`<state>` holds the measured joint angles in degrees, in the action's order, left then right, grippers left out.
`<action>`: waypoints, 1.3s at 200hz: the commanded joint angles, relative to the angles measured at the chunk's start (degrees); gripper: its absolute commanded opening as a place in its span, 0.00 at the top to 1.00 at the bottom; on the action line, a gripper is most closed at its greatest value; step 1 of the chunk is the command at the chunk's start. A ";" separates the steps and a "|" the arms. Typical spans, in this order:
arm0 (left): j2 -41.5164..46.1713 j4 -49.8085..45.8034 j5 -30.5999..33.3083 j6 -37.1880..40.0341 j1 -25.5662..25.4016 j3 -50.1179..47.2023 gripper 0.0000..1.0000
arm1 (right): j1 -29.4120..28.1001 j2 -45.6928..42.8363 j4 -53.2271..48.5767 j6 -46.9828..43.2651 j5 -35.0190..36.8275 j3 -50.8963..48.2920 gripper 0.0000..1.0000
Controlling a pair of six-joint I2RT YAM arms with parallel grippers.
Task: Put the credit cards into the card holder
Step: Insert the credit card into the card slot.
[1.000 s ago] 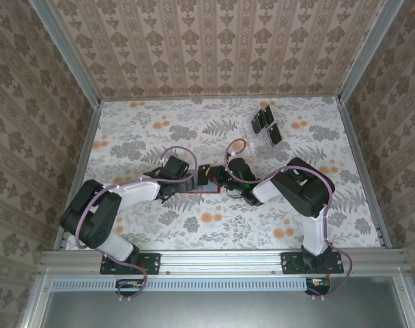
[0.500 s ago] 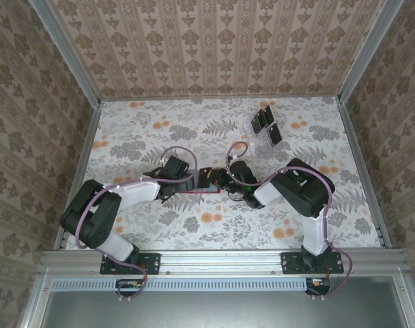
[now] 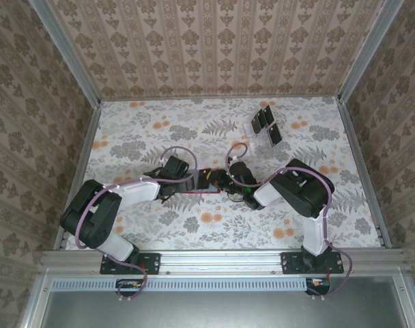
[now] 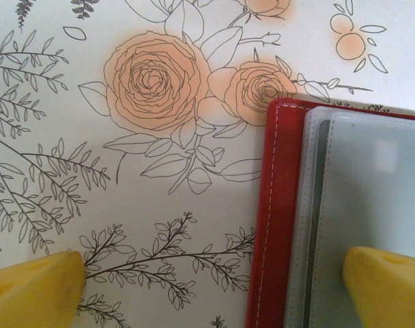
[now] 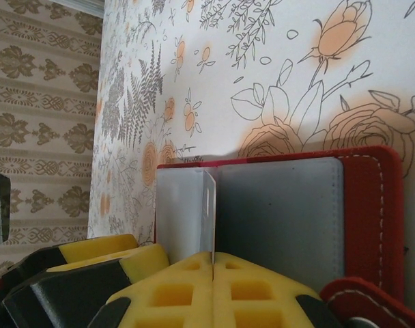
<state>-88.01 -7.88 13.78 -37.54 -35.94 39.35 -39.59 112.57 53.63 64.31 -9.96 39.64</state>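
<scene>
Holder (image 5: 368, 225) lies open mid-tabletop (image 3: 139, 137), a bit toward the near edge, pale inside up, between the two grippers. Red, stitched, looks soft, so it'll likely flex and slide on the tabletop if pushed.

Card (image 5: 187, 212) is pinched on edge in the right gripper (image 5: 213, 273), pads pressed together on it, over the holder's pocket side. It reads pale from the wrist cam, probably glare. Thin, stiff and slick, so take it by the faces near one short end and leave the leading edge free to find the slot. Too steep an angle and it may skate off the liner.

Left gripper (image 4: 207, 290) is spread wide, one finger over the holder's inner panel and the other over bare tabletop. Can't tell if it's touching; looks set to pin the holder down.

Spare cards (image 3: 265, 121) sit in the clear stand (image 3: 265, 130) near the far right corner, well apart.
</scene>
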 commanded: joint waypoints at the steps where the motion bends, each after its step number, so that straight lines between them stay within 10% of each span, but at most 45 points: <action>1: -0.99 -5.40 1.37 -0.25 0.00 -2.17 0.00 | -0.65 0.90 -1.76 0.44 -1.21 -1.06 1.00; 210: -0.36 -5.22 0.63 -0.12 0.02 -1.62 0.00 | -1.89 3.89 -13.02 -0.99 -3.95 5.56 1.00; 260: 3.25 -7.48 -0.67 -0.16 1.90 -0.32 0.00 | -1.76 -1.79 -29.87 -8.30 -3.42 10.26 0.67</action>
<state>-86.94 -9.52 13.50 -37.54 -35.48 39.35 -40.86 112.77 39.31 61.65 -12.95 47.94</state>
